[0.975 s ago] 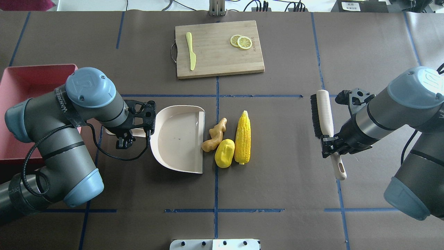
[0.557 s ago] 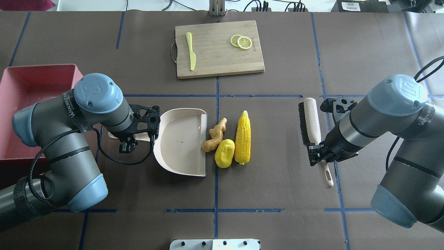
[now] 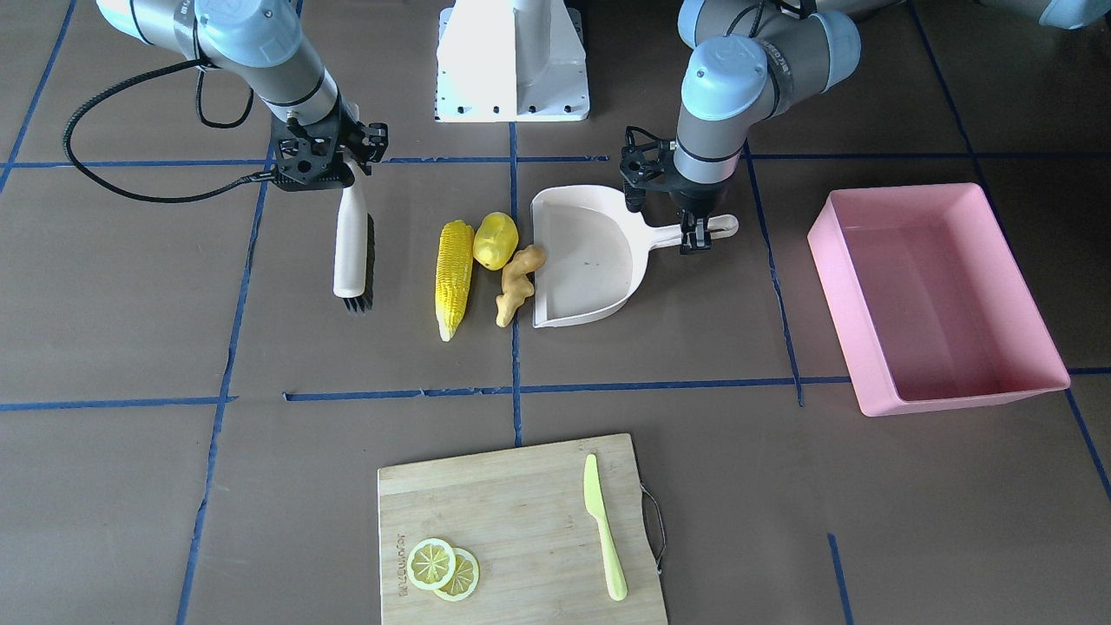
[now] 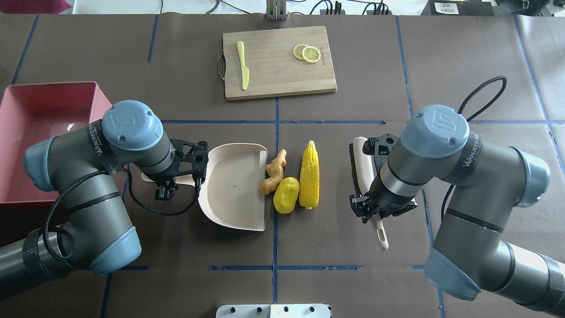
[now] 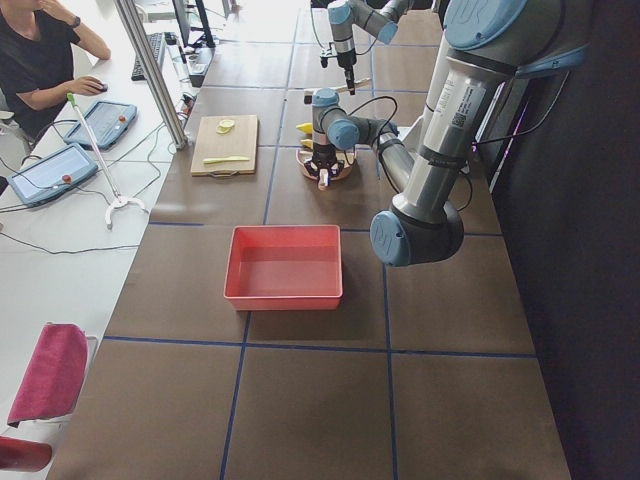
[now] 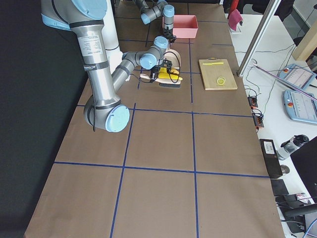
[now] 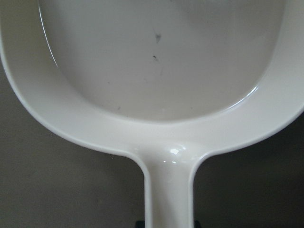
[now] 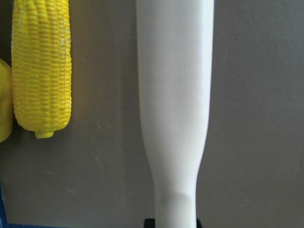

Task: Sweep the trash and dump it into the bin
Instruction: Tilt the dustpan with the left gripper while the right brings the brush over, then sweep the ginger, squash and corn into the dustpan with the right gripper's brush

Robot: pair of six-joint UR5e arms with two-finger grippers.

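The trash lies mid-table: a corn cob (image 4: 309, 174) (image 3: 454, 278) (image 8: 42, 66), a yellow potato lump (image 4: 286, 195) (image 3: 496, 240) and a tan ginger root (image 4: 273, 170) (image 3: 514, 282). The open lip of the cream dustpan (image 4: 234, 185) (image 3: 581, 260) (image 7: 161, 71) touches the ginger. My left gripper (image 4: 164, 185) (image 3: 694, 236) is shut on the dustpan's handle. My right gripper (image 4: 370, 207) (image 3: 343, 174) is shut on the handle of a brush (image 4: 359, 165) (image 3: 351, 252) (image 8: 175, 95), which hangs parallel to the corn, a short gap to its right. The pink bin (image 4: 44, 110) (image 3: 840, 291) sits at the far left, holding nothing.
A wooden cutting board (image 4: 278, 75) (image 3: 521, 486) sits across the table with a light green knife (image 4: 242, 64) (image 3: 603, 525) and lemon slices (image 4: 307, 53) (image 3: 443, 569). In the exterior left view a person (image 5: 40, 50) sits at a side desk.
My right arm has carried the brush left, from well right of the trash to close beside the corn. My left arm has pushed the dustpan slightly right, up to the ginger.
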